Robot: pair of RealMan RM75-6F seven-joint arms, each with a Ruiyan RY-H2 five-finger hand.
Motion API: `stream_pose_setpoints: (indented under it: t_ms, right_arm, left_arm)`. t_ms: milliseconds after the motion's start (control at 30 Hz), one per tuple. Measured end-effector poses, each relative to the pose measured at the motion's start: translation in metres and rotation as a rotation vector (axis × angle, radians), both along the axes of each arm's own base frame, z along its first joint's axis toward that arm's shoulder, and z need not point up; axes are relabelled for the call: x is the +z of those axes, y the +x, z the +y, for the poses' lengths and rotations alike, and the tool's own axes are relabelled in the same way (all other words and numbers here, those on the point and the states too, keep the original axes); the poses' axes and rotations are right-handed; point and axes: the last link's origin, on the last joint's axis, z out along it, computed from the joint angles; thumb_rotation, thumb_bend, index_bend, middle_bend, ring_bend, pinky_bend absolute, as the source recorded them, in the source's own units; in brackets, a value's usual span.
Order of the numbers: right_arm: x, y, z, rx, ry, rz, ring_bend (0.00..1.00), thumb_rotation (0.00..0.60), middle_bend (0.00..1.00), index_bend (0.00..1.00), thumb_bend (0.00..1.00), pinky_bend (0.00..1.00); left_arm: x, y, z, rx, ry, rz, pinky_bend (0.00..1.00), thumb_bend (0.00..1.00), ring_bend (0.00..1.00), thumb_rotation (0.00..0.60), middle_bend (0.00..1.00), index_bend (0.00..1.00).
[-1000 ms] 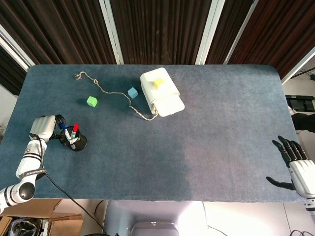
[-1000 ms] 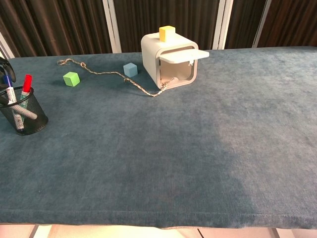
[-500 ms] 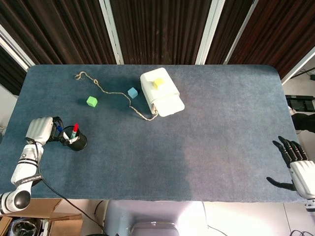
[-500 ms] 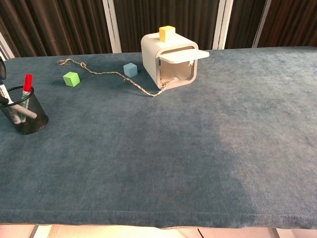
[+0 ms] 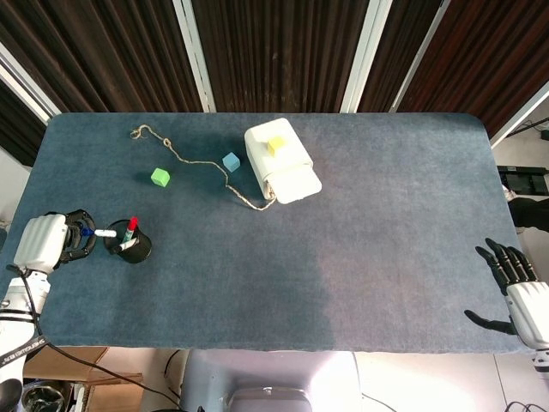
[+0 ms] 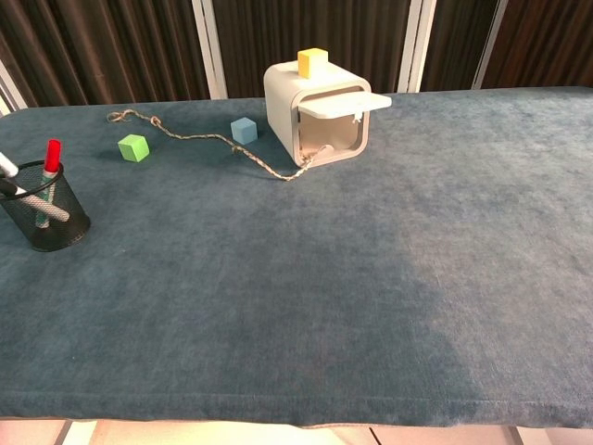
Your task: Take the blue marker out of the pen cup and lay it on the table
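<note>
The black mesh pen cup [image 5: 135, 247] stands near the table's left edge, also in the chest view as the pen cup [image 6: 44, 218]. A red-capped marker [image 5: 130, 226] stands in it, with another white marker beside it. My left hand [image 5: 49, 241] is just left of the cup and grips the blue marker [image 5: 99, 233] by its blue-capped end. The marker lies almost level, its far end over the cup's rim. In the chest view only a piece of the blue marker [image 6: 6, 167] shows at the left edge. My right hand [image 5: 515, 279] hangs open off the table's right front corner.
A white box [image 5: 281, 161] with a yellow cube [image 5: 275, 147] on top stands at the back middle. A rope [image 5: 184, 159] runs from it to the back left. A green cube [image 5: 160, 177] and a light blue cube [image 5: 230, 161] lie near it on the blue table [image 5: 386, 257].
My left hand has moved left, away from the cup, drawing the blue marker up and tipping it from upright to almost level. The right hand has not moved.
</note>
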Motion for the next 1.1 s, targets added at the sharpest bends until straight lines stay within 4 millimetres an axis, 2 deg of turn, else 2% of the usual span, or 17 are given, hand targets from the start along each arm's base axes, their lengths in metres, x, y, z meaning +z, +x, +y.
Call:
stream_pose_setpoints:
  t_ms: [133,333,600,700,867,967,1067,1100]
  right_arm:
    - [-0.001,0.000,0.000,0.005,0.003,-0.001,0.00,0.600,0.02,0.00,0.00,0.03]
    - [-0.003,0.002,-0.002,0.014,0.012,-0.001,0.00,0.600,0.02,0.00,0.00,0.03]
    - [0.000,-0.001,-0.001,0.002,0.009,0.001,0.00,0.600,0.02,0.00,0.00,0.03]
    - [0.001,-0.003,0.000,-0.007,0.006,0.001,0.00,0.600,0.02,0.00,0.00,0.03]
    - [0.001,-0.005,0.002,-0.013,0.002,-0.002,0.00,0.600,0.02,0.00,0.00,0.03]
    - [0.001,-0.004,0.001,-0.011,0.003,-0.002,0.00,0.600,0.02,0.00,0.00,0.03]
    - [0.001,-0.004,0.001,-0.011,0.003,-0.002,0.00,0.600,0.02,0.00,0.00,0.03]
    - [0.001,-0.004,0.001,-0.009,0.004,-0.002,0.00,0.600,0.02,0.00,0.00,0.03]
  left_arm:
    - [0.000,0.017,-0.008,-0.081,0.000,-0.043,0.42,0.41,0.74,0.600,0.82,0.69]
    - [-0.029,0.049,-0.004,-0.191,-0.035,-0.033,0.41,0.41,0.73,0.600,0.82,0.69]
    - [-0.102,0.105,0.026,-0.313,-0.050,0.086,0.41,0.41,0.70,0.600,0.81,0.69]
    - [-0.125,0.116,0.042,-0.323,-0.036,0.161,0.39,0.41,0.70,0.600,0.81,0.69]
    - [-0.160,0.123,0.065,-0.290,-0.030,0.255,0.35,0.40,0.65,0.600,0.78,0.67]
    - [-0.174,0.126,0.071,-0.260,-0.051,0.269,0.29,0.37,0.58,0.600,0.72,0.59]
    - [-0.183,0.130,0.073,-0.250,-0.072,0.268,0.17,0.34,0.43,0.600,0.56,0.41]
    - [-0.184,0.130,0.073,-0.248,-0.075,0.267,0.08,0.32,0.31,0.600,0.43,0.27]
